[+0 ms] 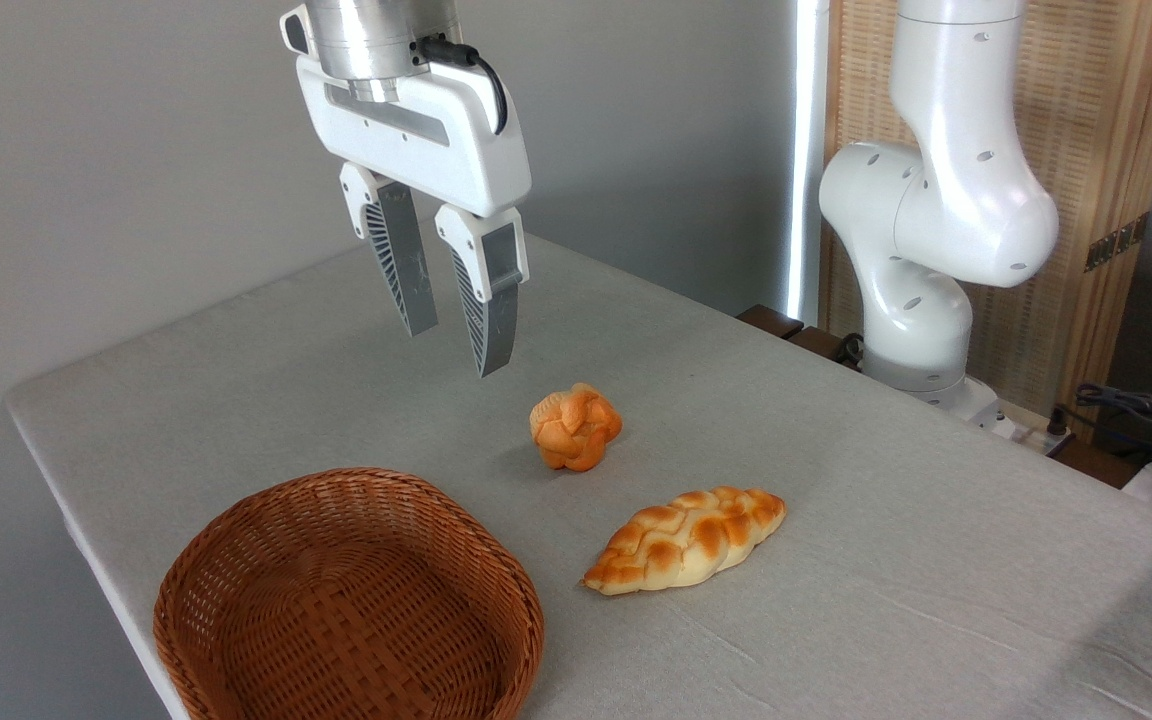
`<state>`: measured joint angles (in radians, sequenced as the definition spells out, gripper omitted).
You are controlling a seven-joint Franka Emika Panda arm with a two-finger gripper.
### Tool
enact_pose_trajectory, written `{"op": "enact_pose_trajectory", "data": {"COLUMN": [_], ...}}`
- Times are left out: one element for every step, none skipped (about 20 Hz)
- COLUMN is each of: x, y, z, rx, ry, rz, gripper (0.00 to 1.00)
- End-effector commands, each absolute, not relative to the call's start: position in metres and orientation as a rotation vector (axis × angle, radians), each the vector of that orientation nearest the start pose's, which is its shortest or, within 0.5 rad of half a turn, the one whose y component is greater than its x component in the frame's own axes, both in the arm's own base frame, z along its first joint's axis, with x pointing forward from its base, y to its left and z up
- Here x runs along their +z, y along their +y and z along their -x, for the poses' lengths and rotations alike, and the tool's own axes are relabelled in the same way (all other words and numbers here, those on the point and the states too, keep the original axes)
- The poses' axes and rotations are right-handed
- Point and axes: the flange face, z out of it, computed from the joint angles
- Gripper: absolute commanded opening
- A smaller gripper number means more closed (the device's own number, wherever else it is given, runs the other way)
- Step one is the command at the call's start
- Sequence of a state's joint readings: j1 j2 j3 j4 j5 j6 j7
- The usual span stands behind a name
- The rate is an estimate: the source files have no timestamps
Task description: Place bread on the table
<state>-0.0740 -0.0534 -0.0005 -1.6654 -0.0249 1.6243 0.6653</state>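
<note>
The bread (575, 427), a small orange-golden knotted bun, rests on the light grey table (836, 480) near its middle. My gripper (454, 350) hangs in the air above the table, up and to the left of the bun, apart from it. Its two grey ribbed fingers point down with a gap between them and nothing in that gap, so it is open.
A longer, paler braided loaf (686, 539) lies on the cloth in front of and right of the bun. A brown wicker basket (348, 610) with nothing in it stands at the front left edge. The arm's white base (921, 270) rises at the back right, with cables (1136, 410) beside it.
</note>
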Motion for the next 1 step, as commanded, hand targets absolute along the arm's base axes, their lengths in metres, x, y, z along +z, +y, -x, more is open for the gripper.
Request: {"op": "enact_pose_trajectory", "data": {"x": [0.617], "y": [-0.0415], "z": [-0.5416], "rx": [-0.034], "ry": [1.158], "rz": [2.961], "gripper": [1.0]}}
